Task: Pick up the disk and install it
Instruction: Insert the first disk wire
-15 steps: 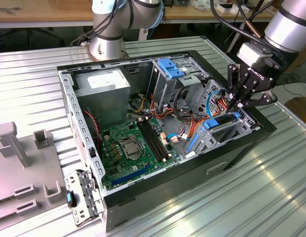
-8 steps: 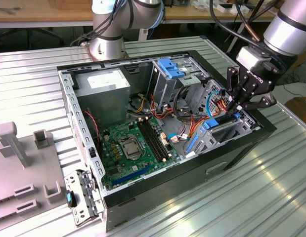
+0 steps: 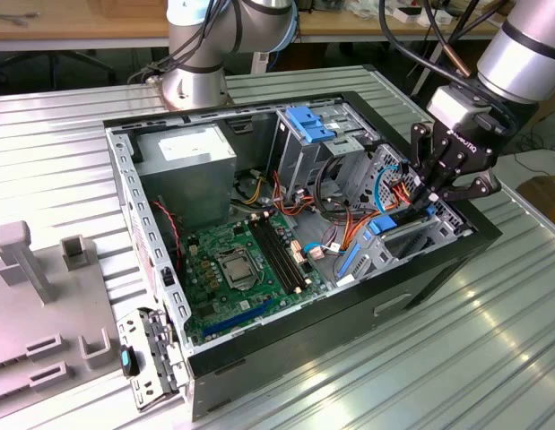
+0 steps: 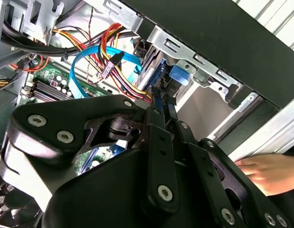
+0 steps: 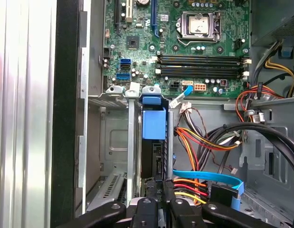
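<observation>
Gripper clenched on the disk, standing edgewise in its drive bay; likely to jam if tilted against nearby cables.

1. Even, bright overhead light; the ribbed silver metal tabletop shows pale glare streaks in the exterior view.
2. The open black computer case interior sits shadowed.
3. The close black gripper linkage looks soft.
</observation>
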